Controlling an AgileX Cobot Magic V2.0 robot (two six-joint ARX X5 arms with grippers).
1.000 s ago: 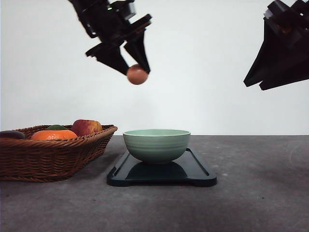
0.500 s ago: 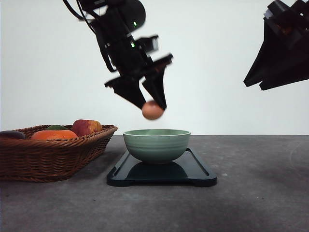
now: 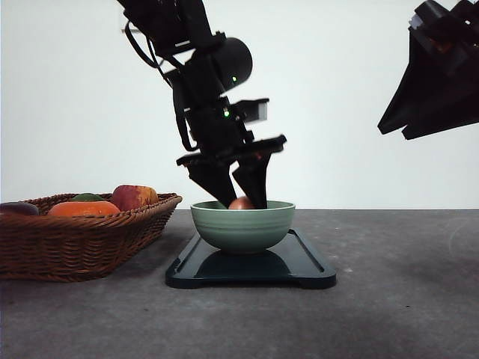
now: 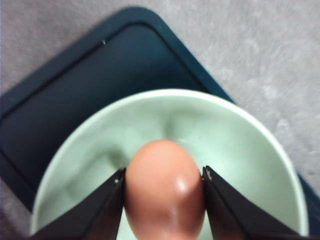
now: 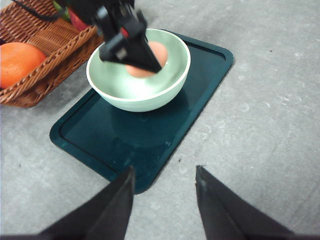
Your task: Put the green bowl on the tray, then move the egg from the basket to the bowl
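Egg (image 3: 241,203) in left gripper (image 3: 239,202) inside green bowl (image 3: 242,226); basket (image 3: 82,239) beside tray (image 3: 299,265).

Lab-like test setup: plain white backdrop (image 3: 337,90), bare grey tabletop (image 3: 397,299) (staged).

A flat, bright orange fruit (image 3: 83,209) lies near the front, and the same round orange fruit shows in the right wrist view (image 5: 16,62). Beside it, farther right, sits a larger red-and-yellow apple (image 3: 135,197). A small dark green object (image 3: 87,197) peeks up between and behind these two; its kind cannot be told. At the far left edge lies a dark, purplish rounded object (image 3: 16,208), partly cut off. All rest above a grey, speckled tabletop (image 3: 389,299), with a plain white wall (image 3: 329,97) behind.
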